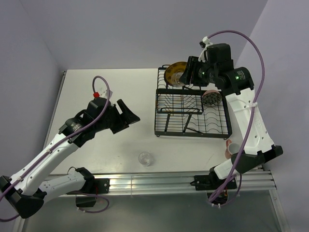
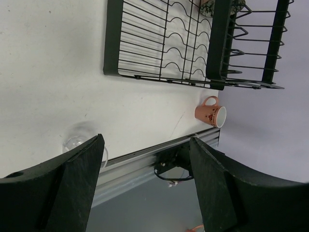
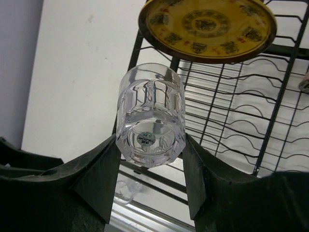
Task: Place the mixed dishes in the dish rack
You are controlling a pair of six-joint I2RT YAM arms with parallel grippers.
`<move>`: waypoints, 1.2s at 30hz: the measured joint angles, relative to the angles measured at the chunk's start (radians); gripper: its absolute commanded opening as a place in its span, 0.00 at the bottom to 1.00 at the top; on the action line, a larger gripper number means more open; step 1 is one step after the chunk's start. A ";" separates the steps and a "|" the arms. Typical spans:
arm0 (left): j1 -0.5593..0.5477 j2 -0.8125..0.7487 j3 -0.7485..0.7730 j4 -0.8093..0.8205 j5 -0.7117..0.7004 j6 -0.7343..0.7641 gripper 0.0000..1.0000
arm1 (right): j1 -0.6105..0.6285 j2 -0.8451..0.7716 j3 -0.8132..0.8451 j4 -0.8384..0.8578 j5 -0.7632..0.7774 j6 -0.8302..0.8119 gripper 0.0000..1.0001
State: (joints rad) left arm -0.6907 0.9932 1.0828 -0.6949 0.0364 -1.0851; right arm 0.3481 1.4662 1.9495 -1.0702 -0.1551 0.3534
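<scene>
Right jaws half-closed, gripping a clear tumbler [image 3: 150, 108].
Its base faces the wrist, long axis running towards the plate [image 3: 207, 26] (left jaws gape, empty).

The right gripper [image 3: 150, 145] held a clear glass tumbler [image 3: 150, 111] clamped between its two black fingers [image 3: 96, 174], the thick base and a small round sticker turned toward the camera. Farther off, a yellow-orange plate [image 3: 207, 24] with a brown patterned centre lay nearly flat on the black wire rack [image 3: 278, 106]. The rack sat on a white table [image 3: 82, 63].
</scene>
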 measured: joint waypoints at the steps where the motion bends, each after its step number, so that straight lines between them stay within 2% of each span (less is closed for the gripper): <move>1: 0.000 0.001 0.000 -0.002 0.002 0.000 0.77 | 0.003 0.002 0.000 -0.001 0.014 -0.005 0.00; 12: 0.000 0.014 0.000 -0.009 0.011 0.008 0.77 | 0.038 0.074 0.009 -0.021 0.115 -0.038 0.00; 27: 0.000 0.019 0.000 -0.012 0.011 0.007 0.77 | 0.082 0.088 0.029 -0.051 0.224 -0.060 0.00; 36: 0.000 0.018 -0.016 -0.026 0.011 0.000 0.77 | 0.156 0.149 0.039 -0.082 0.304 -0.064 0.00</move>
State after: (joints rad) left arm -0.6907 1.0115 1.0664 -0.7212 0.0471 -1.0855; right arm 0.5037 1.6150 1.9888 -1.1519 0.1490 0.2893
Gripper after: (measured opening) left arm 0.769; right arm 0.574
